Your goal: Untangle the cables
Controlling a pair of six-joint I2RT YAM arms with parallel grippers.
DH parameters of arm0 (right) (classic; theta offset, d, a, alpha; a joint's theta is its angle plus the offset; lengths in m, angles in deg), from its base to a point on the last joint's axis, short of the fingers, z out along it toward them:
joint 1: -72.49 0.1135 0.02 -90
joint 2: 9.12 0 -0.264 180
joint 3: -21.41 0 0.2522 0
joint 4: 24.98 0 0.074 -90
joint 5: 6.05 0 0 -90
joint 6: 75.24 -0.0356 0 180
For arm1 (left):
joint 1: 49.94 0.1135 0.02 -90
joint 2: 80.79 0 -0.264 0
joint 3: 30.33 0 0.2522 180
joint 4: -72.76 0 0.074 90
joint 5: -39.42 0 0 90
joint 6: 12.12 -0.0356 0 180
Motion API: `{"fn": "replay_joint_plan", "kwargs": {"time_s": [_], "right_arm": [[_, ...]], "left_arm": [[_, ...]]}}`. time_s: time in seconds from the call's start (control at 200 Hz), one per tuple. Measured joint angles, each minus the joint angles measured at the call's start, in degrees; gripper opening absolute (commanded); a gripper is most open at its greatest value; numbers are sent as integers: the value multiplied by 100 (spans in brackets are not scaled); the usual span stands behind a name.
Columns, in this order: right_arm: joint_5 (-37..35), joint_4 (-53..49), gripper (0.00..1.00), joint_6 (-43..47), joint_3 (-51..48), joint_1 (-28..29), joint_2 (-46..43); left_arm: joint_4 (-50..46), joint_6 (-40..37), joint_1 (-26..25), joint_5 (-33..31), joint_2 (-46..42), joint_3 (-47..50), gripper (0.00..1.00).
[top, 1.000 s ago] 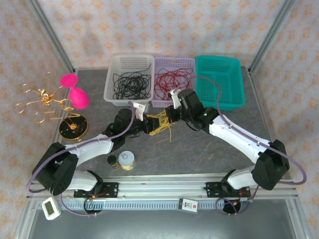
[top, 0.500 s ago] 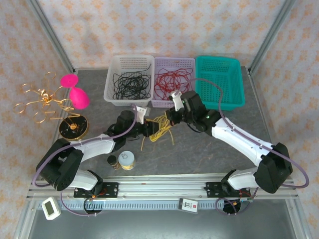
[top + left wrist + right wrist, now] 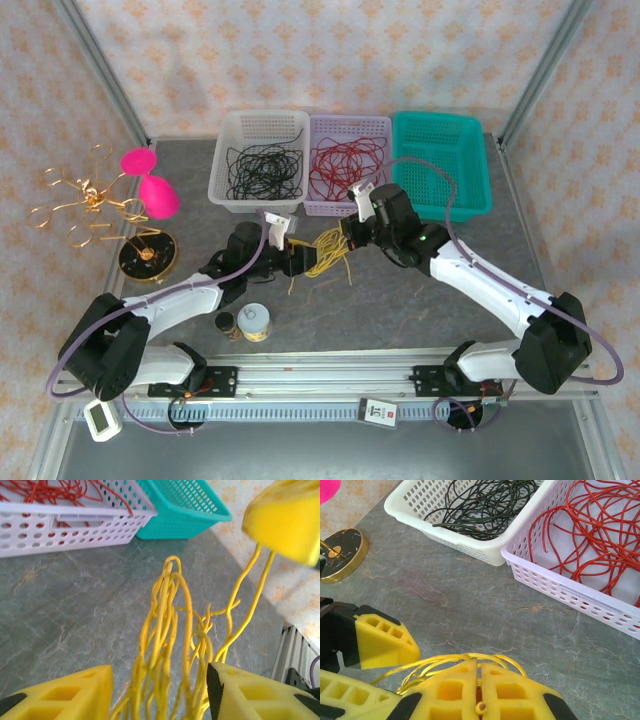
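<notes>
Mid-frame in the top view, the right gripper [image 3: 350,237], clamped on the cables [image 3: 328,252], has barely moved, while the part-open left gripper [image 3: 297,262] has opened further around the yellow bundle, so loosening seems begun.

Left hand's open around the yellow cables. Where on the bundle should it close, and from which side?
Take the cables at the thick run of parallel strands below the looped top; it lies between the fingers of the open left hand, so close there from the left. Leave the two single strands rising to the right hand, which is shut on them.
</notes>
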Motion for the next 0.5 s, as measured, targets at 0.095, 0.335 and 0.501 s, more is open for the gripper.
{"fn": "replay_joint_plan", "kwargs": {"time_s": [0.095, 0.335, 0.501], "right_arm": [[0, 2, 0, 0, 0, 2, 0], [-44, 22, 0, 0, -48, 0, -2], [-372, 175, 0, -101, -330, -22, -31]], "left_arm": [[-28, 50, 0, 46, 0, 114, 45], [-166, 61, 0, 59, -35, 184, 1], [-505, 42, 0, 13, -424, 184, 0]]}}
